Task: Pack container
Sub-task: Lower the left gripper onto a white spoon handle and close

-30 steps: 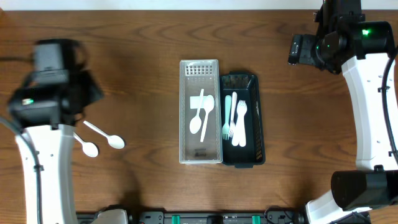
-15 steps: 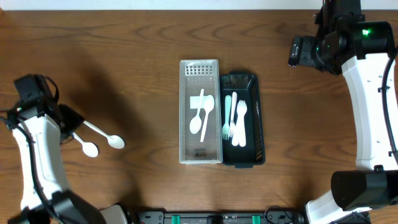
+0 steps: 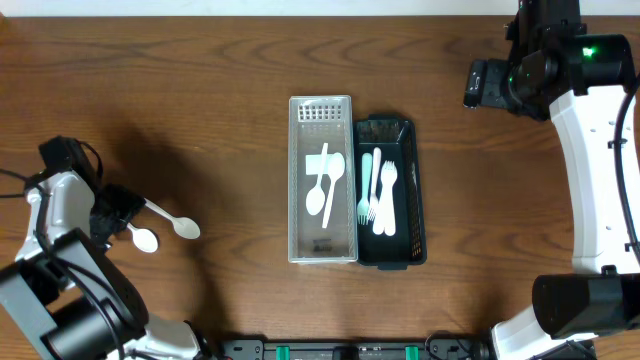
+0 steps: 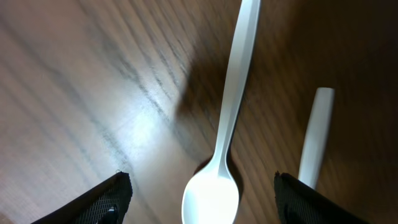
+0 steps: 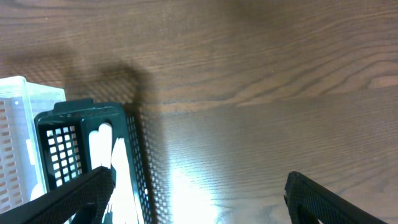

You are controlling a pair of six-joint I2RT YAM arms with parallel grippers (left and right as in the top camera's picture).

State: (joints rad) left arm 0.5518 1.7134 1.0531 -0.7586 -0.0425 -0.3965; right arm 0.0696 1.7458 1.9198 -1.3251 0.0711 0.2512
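**Desk:** Why is the left gripper so low?

**Operator:** I have its jaws spread astride a loose spoon, lined up for a pinch, I'd say. A second spoon lies beside it, well apart from the clear tray and the dark basket.

**Desk:** What else?

**Operator:** My right gripper hangs spread and empty. The fingertips show in both wrist views.

Overhead looks straight down on the whole table. Left wrist is close above a spoon, right wrist higher above bare table beside the dark tray.
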